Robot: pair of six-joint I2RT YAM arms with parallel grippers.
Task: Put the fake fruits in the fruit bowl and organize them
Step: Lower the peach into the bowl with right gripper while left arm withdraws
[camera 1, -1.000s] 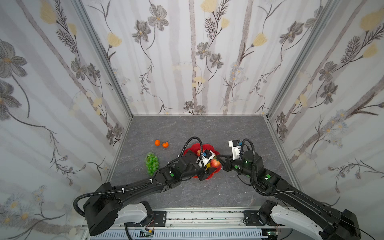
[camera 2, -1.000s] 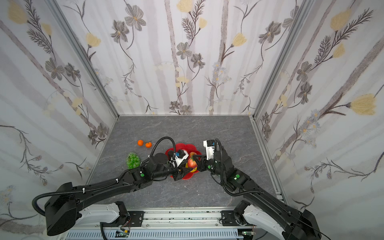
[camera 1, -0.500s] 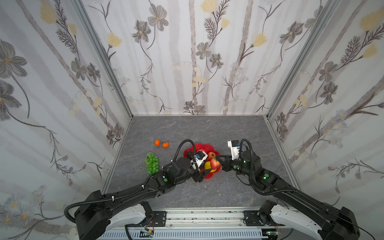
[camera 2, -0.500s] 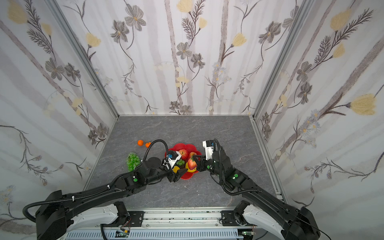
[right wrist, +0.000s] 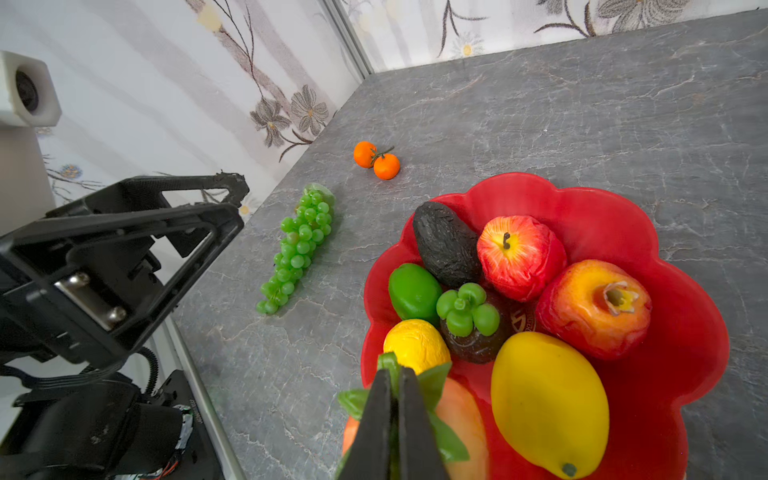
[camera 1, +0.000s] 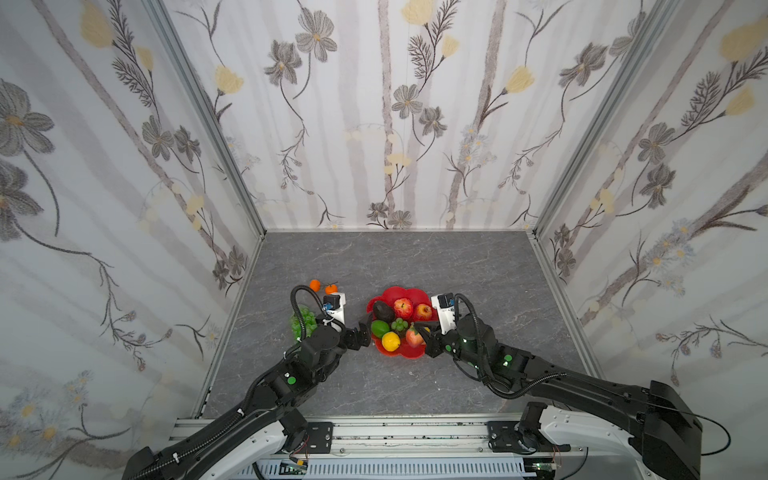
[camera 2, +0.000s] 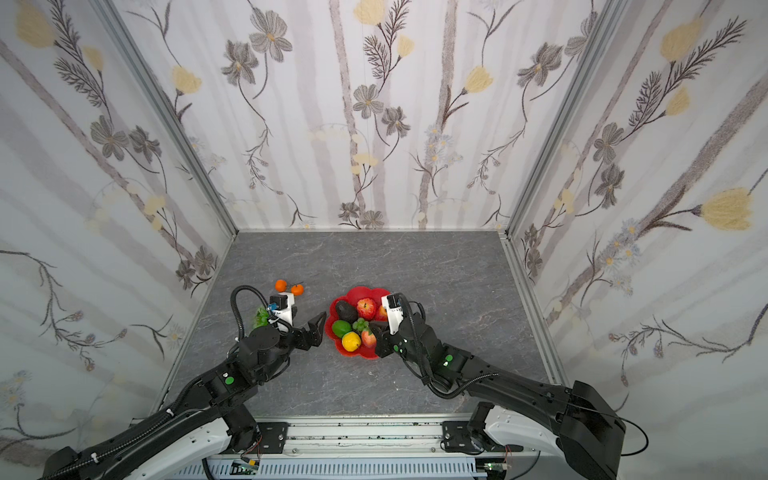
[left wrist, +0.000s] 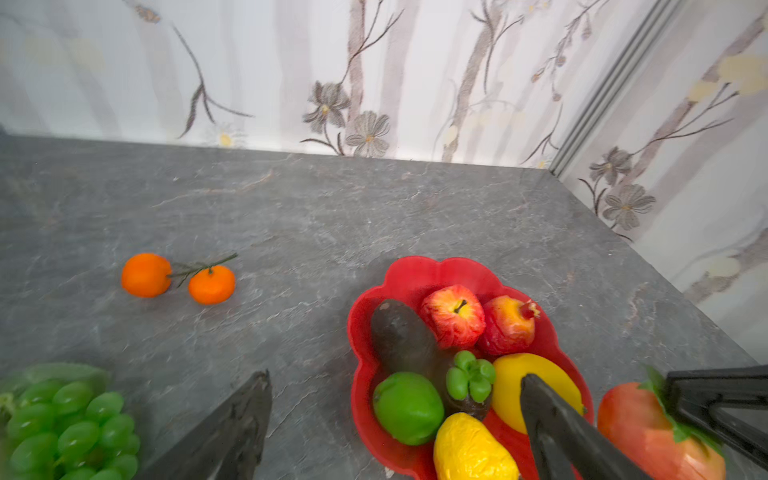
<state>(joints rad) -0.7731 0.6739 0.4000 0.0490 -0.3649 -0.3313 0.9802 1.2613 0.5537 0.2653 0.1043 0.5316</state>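
Nearly there: the glossy red flower-shaped plastic bowl is holding most fruits, with the long green grape bunch and two orange tangerines waiting on the worktop. My left claw is gaping empty; my right claw is pinching a leafy peach-red fruit.

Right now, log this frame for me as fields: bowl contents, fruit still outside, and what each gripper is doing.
in fruit bowl: avocado, red apple, pomegranate, lime, lemon, large yellow fruit, mangosteen
outside: green grape bunch, two tangerines, on table, left-arm side of bowl
left gripper: open, empty, at bowl's edge
right gripper: shut on leaves of orange-red fruit at bowl's near rim
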